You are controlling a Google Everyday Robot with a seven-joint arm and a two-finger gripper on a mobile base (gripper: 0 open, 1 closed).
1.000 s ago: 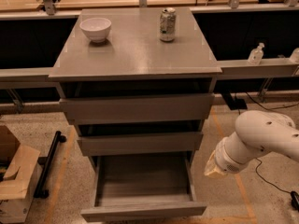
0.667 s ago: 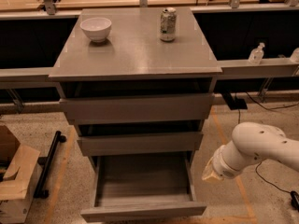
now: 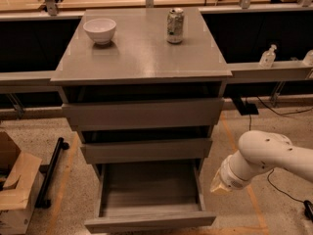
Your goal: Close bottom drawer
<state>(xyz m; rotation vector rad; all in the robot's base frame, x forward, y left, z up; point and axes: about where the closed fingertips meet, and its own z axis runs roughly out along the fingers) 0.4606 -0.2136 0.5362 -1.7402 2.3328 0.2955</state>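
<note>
The bottom drawer (image 3: pixel 149 222) of the grey wood-grain cabinet is pulled far out. Its shallow grey box (image 3: pixel 149 187) is empty, and its plain front panel is near the bottom edge of the view. My white arm (image 3: pixel 274 158) reaches in from the right. My gripper (image 3: pixel 220 184) is at its lower left end, just right of the open drawer's right side and level with the drawer box. It is beside the drawer, and no contact shows.
The middle drawer (image 3: pixel 146 150) and top drawer (image 3: pixel 144 112) stick out slightly. A white bowl (image 3: pixel 100 30) and a can (image 3: pixel 175 26) stand on the cabinet top (image 3: pixel 142 58). A cardboard box (image 3: pixel 14 190) and a black bar (image 3: pixel 51 170) lie on the floor at left. Cables (image 3: pixel 286 185) run at right.
My arm has moved down and a little left, bringing the gripper closer to the open bottom drawer's right side. The drawers have not moved.
</note>
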